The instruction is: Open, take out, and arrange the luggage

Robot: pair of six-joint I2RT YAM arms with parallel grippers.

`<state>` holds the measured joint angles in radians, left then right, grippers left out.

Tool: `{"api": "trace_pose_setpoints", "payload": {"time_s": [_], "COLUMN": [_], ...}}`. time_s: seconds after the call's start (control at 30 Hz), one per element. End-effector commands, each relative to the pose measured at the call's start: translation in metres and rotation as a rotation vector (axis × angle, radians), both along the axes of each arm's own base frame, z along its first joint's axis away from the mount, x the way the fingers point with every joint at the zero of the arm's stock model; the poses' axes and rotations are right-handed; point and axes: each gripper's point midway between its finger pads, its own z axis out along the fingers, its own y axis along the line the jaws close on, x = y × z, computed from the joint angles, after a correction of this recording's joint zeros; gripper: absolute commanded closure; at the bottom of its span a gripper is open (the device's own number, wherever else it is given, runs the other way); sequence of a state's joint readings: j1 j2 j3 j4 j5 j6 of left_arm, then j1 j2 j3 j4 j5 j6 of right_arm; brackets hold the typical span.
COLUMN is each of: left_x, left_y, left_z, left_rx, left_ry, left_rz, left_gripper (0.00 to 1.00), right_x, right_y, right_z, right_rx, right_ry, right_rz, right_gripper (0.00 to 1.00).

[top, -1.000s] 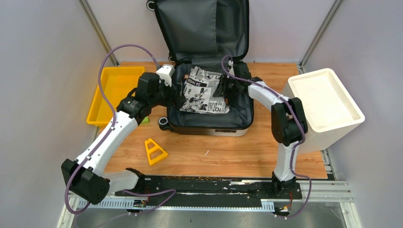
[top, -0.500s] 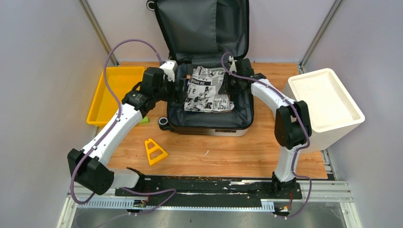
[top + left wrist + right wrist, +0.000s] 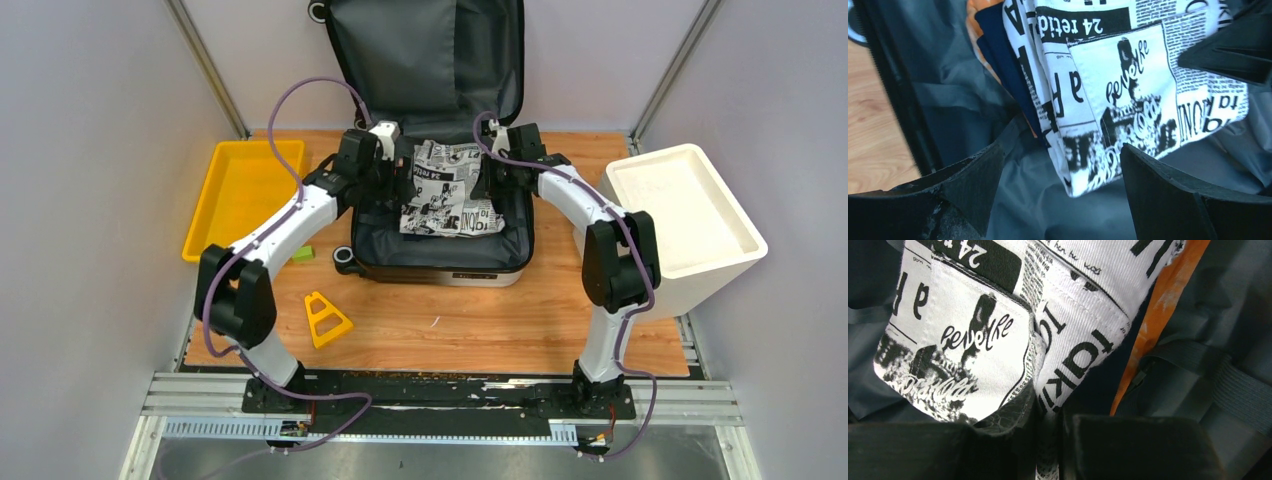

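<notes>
Luggage (image 3: 440,262) lid cropped, cloth (image 3: 448,190) partly hiding lining

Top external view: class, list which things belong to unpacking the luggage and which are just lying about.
Belongs to the job:
luggage, lid open
printed cloth in it
right hand, pinching the cloth
left hand, open beside the cloth

Lying about, untouched:
yellow tray
white bin
yellow triangular piece
green block
</notes>
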<state>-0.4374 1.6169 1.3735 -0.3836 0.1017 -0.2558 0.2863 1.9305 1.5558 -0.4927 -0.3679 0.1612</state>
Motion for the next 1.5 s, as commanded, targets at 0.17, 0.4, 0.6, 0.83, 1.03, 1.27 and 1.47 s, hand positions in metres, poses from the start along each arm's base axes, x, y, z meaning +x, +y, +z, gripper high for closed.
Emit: {"api": "trace_pose_setpoints", "payload": {"time_s": [0.17,0.4,0.6,0.83,1.03,1.27,1.47], "left_x": [0.060,0.080,0.089,0.093,0.093,0.090,0.086], "left_y": [-0.025,-0.034,-0.049,-0.056,-0.066,-0.074,-0.072], "left_z": [-0.012,-0.031,-0.041,-0.063,-0.065,-0.032,-0.005], "left_rx": [-0.219,-0.249,-0.312,-0.324,-0.361,-0.418,-0.382], "left_ry": [0.013,-0.018,-0.019,0.025,0.041,0.010,0.006], "left_rz": [0.019,0.013,-0.025,-0.036,-0.076,-0.115,-0.109], "left_gripper": [0.14,0.08,0.10,0.14,0.22,0.66,0.94], "right_x": [0.013,0.009,0.007,0.007,0.006,0.006,0.006], "right_y": [-0.023,-0.024,-0.023,-0.024,-0.025,-0.027,-0.030], "right_z": [-0.002,0.001,0.014,0.013,0.003,0.015,0.026], "right_rx": [-0.029,-0.014,0.007,0.001,-0.002,-0.004,-0.003], "right_ry": [-0.022,-0.010,-0.027,-0.025,0.003,-0.028,-0.050], "right_rz": [-0.042,-0.060,-0.057,-0.066,-0.084,-0.091,-0.104], "right_gripper": [0.81,0.66,0.67,0.68,0.64,0.53,0.40]}}
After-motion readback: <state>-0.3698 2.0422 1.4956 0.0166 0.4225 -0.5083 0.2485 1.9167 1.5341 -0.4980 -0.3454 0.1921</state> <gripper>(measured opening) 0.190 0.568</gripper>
